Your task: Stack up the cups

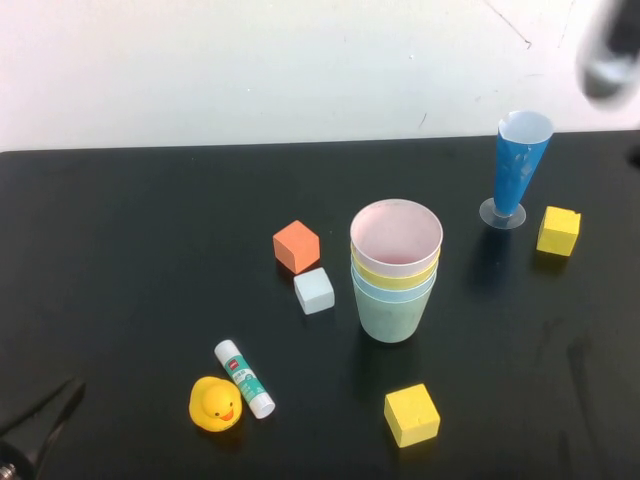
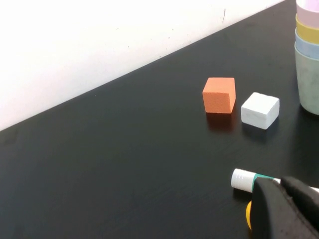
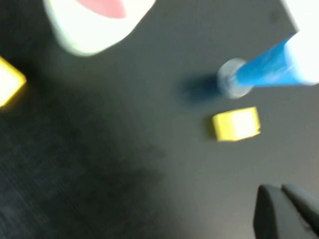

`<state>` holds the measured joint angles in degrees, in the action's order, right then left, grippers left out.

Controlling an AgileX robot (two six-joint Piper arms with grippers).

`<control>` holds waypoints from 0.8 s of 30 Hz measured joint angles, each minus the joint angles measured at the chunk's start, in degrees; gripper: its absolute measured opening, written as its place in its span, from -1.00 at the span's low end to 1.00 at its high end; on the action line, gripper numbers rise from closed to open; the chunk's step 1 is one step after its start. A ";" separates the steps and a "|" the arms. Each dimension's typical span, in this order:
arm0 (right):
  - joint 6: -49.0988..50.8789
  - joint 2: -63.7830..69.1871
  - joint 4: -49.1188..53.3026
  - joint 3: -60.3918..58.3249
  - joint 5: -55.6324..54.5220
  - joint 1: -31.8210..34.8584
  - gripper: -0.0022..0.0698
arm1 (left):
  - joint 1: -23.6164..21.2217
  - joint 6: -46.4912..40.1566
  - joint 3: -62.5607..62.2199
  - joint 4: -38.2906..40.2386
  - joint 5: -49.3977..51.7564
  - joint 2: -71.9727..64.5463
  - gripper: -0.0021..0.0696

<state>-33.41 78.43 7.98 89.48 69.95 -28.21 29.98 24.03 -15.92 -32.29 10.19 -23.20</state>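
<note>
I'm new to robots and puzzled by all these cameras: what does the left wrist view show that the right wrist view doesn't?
Only the left wrist view shows the orange block, the pale block, the glue stick and the left gripper, parked low at the table's near left corner.

Only the right wrist view shows the blue cone, two yellow blocks and the right gripper, raised over the far right.

Both show the stack of cups and the black table.
</note>
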 joint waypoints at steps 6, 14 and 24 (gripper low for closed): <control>0.65 -15.77 -5.79 -21.33 -10.96 0.00 -0.94 | 0.00 0.34 0.00 0.00 0.00 0.00 -0.94; 0.65 -34.57 -11.99 -49.02 -24.10 0.00 -0.94 | 0.00 0.83 0.00 0.00 -0.09 0.00 -0.94; 0.87 -44.97 -14.50 -66.92 -29.58 0.00 -0.94 | 0.00 5.44 1.68 3.86 -2.52 0.00 -0.94</control>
<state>-32.53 33.47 -6.51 22.56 40.37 -28.21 29.98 29.47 -14.25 -28.44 7.67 -23.20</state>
